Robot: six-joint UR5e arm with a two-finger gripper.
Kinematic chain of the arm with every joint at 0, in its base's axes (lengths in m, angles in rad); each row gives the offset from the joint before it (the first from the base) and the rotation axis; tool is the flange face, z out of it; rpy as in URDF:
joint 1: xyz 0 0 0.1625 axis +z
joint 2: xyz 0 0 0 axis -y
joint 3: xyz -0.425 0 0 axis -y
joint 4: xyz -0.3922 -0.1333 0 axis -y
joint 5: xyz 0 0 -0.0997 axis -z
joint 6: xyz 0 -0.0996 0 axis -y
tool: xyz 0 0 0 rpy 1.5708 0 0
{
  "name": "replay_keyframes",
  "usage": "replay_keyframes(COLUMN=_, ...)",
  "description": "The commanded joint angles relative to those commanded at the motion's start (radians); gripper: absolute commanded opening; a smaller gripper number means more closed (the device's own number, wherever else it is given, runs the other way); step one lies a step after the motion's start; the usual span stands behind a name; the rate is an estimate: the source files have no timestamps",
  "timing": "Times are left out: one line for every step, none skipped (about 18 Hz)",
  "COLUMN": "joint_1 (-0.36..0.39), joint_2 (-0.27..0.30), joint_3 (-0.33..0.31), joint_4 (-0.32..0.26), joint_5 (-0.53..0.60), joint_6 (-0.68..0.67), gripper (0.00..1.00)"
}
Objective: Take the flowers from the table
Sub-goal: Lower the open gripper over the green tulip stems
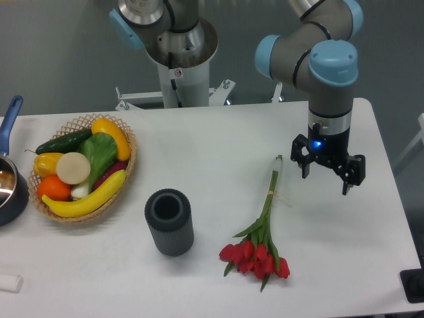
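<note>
The flowers [262, 232] lie flat on the white table [218, 139], a bunch of red tulips with heads toward the front edge and thin green stems running up toward the back. My gripper [326, 177] hangs above the table to the right of the stem ends, pointing down. Its two dark fingers stand apart with nothing between them, so it is open. It does not touch the flowers.
A dark grey ribbed cylinder [169, 221] stands upright left of the tulip heads. A woven basket [86, 167] of fruit and vegetables sits at the left. A blue-handled pot [10, 185] is at the left edge. The arm's base [179, 59] rises at the back.
</note>
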Motion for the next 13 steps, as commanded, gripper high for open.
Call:
replay_keyframes(joint_1=-0.002, joint_2=-0.002, joint_3=-0.002, joint_4=0.000, joint_5=0.002, joint_6=-0.002, gripper=1.00)
replay_keyframes(joint_1=-0.003, joint_2=-0.002, joint_3=-0.008, joint_4=-0.002, joint_5=0.002, joint_6=-0.002, gripper=1.00)
replay_keyframes(joint_1=-0.003, joint_2=-0.002, joint_3=-0.009, joint_4=-0.002, joint_5=0.002, joint_6=-0.003, gripper=1.00)
replay_keyframes(joint_1=-0.003, joint_2=-0.002, joint_3=-0.014, joint_4=-0.006, joint_5=0.000, joint_6=-0.012, gripper=1.00)
replay_keyframes(joint_1=-0.003, joint_2=0.002, joint_3=-0.032, joint_4=-0.002, joint_5=-0.002, joint_6=-0.024, gripper=1.00)
replay_keyframes(joint_1=-0.005, joint_2=0.002, joint_3=-0.043, joint_4=0.006, joint_5=-0.005, joint_6=-0.047, gripper=1.00)
replay_keyframes(joint_1=-0.005, joint_2=0.000, joint_3=-0.043, joint_4=0.008, joint_5=-0.006, joint_6=-0.079, gripper=1.00)
replay_keyframes(joint_1=-0.006, joint_2=0.000, joint_3=-0.044, joint_4=0.008, joint_5=-0.008, joint_6=-0.106, gripper=1.00)
replay_keyframes(joint_1=-0.008, joint_2=-0.003, joint_3=-0.045, joint_4=0.008, joint_5=-0.009, joint_6=-0.130, gripper=1.00)
replay_keyframes(joint_1=-0.011, joint_2=-0.005, joint_3=-0.045, joint_4=0.009, joint_5=-0.008, joint_6=-0.162, gripper=1.00)
replay_keyframes(joint_1=-0.014, joint_2=-0.009, joint_3=-0.049, joint_4=0.009, joint_5=-0.005, joint_6=-0.199, gripper=1.00)
replay_keyframes(joint_1=-0.017, joint_2=-0.014, joint_3=-0.054, joint_4=0.009, joint_5=-0.002, joint_6=-0.246, gripper=1.00)
replay_keyframes(joint_1=-0.023, joint_2=-0.015, joint_3=-0.060, joint_4=0.009, joint_5=-0.002, joint_6=-0.285, gripper=1.00)
